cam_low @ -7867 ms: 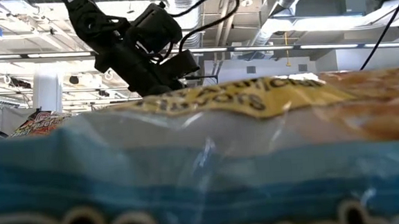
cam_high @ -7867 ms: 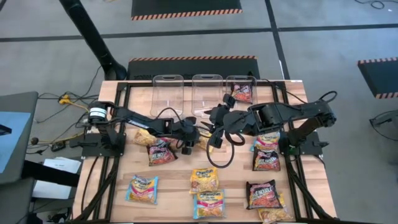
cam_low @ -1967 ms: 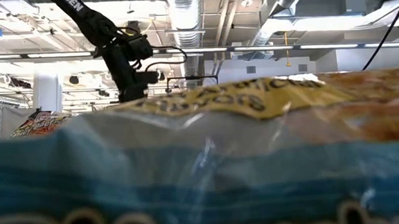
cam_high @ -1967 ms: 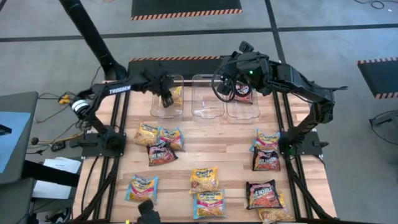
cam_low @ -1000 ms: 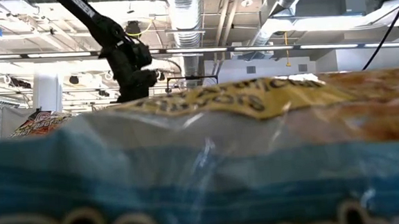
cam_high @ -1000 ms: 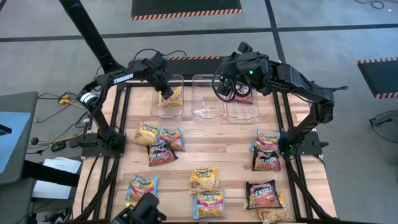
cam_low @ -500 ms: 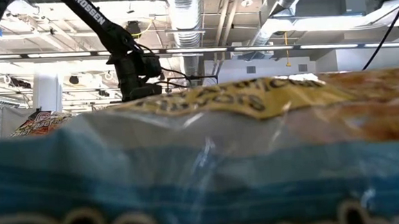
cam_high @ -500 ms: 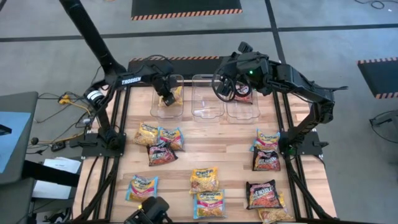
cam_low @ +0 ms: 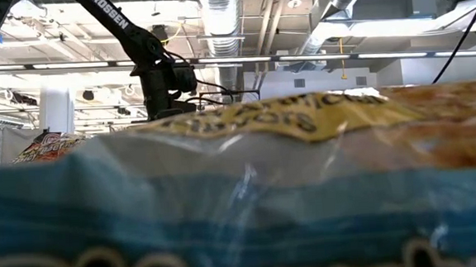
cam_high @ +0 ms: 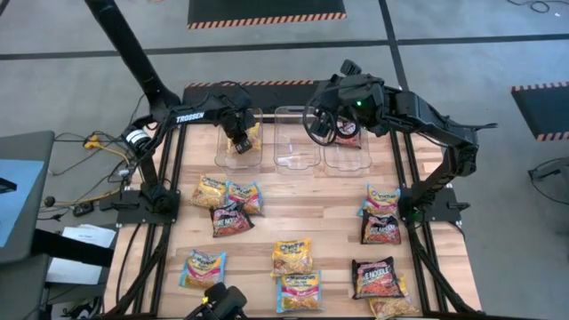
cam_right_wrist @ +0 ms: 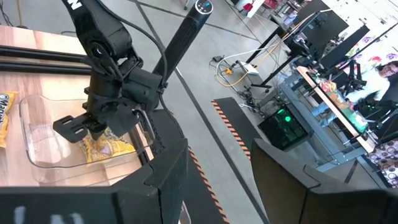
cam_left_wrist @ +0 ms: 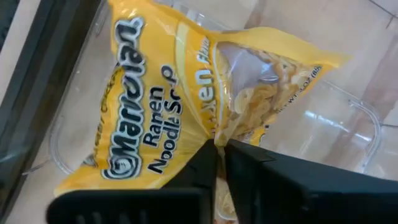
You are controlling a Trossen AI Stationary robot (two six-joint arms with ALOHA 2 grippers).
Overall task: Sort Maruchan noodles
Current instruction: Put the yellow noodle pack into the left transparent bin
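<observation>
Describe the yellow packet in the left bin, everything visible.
The yellow packet is a glossy plastic Maruchan ramen noodle soup pack with blue and white lettering and a clear window showing pale noodles. It lies tilted and crumpled inside the left clear bin at the table's far edge. The left end effector is shut just above it, fingertips together at the packet's middle; whether they pinch the wrapper I cannot tell.

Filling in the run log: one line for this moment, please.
left gripper: shut above yellow packet, left bin | right gripper: open over right bin | stage: sorting
</observation>
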